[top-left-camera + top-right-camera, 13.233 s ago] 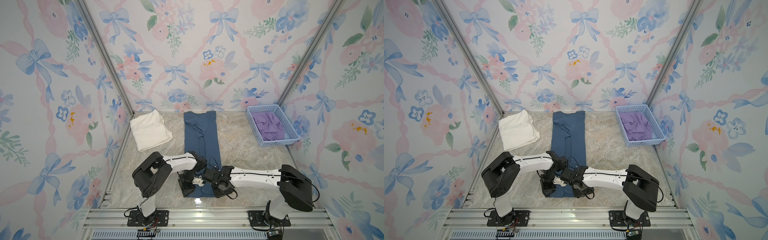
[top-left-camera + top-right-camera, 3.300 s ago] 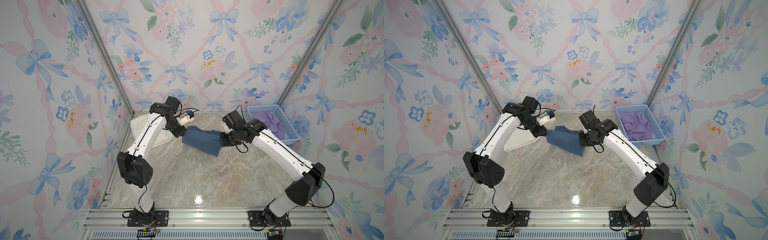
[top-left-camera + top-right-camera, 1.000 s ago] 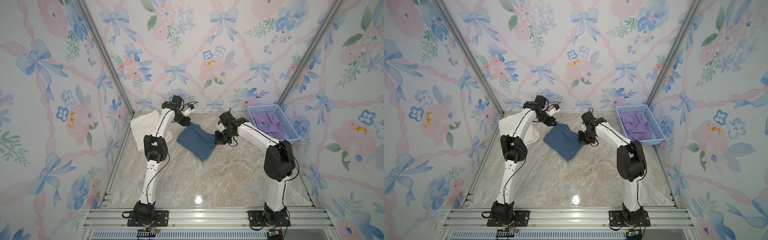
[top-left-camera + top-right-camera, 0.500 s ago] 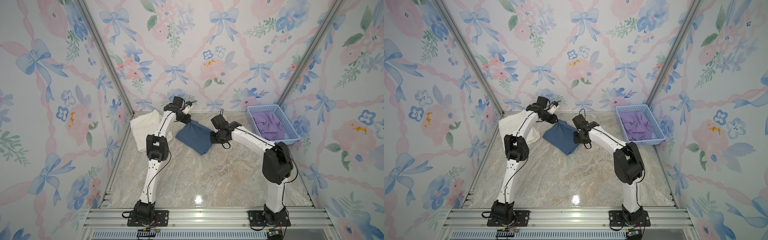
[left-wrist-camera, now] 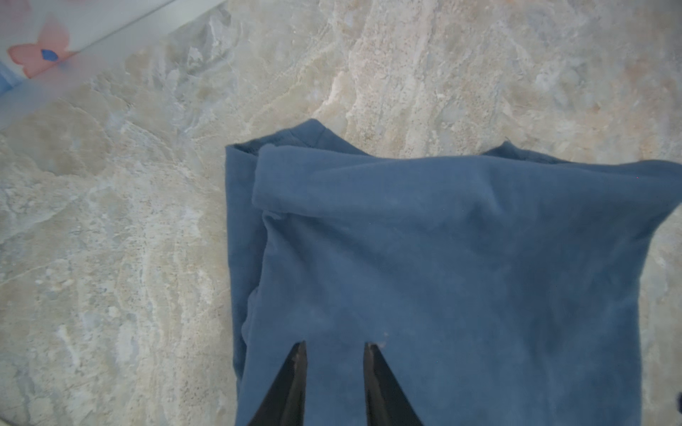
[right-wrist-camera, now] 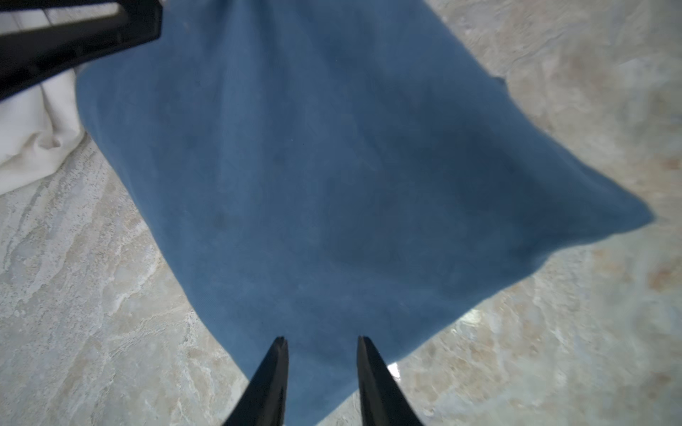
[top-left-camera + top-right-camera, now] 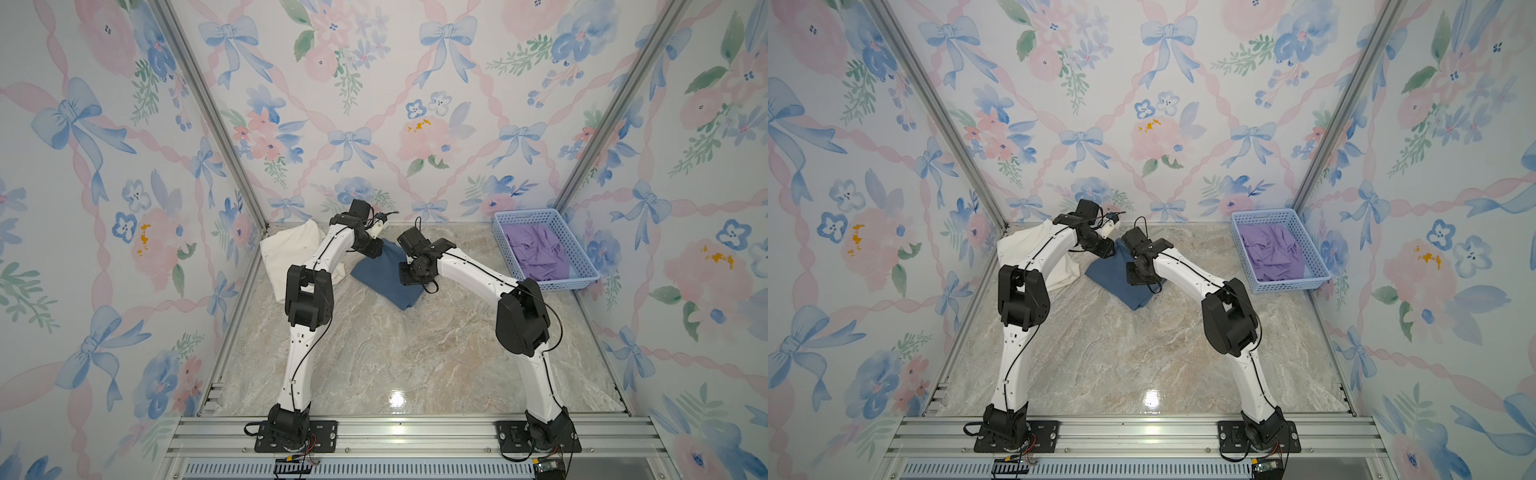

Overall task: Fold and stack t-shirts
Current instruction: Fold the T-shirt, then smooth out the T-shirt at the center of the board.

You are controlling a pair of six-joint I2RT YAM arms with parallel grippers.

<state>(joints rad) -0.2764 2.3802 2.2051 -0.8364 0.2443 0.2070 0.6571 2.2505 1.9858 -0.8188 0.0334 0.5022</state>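
Now, step: blue t-shirt point(image 7: 384, 280) lies folded on surface point(image 7: 415, 353); stacking not yet done
Left claw point(image 5: 334, 345): jaws apart, empty; blue cloth right under & ahead of it
Right claw point(image 6: 319, 337): jaws apart, empty; over same shirt's edge
Cream t-shirt point(image 7: 291, 251): just beside left claw, on side away from right claw
Next: prob. pinch blue's edges w/ both claws; move to open mid-table; keep folds flat
Writing: none legible
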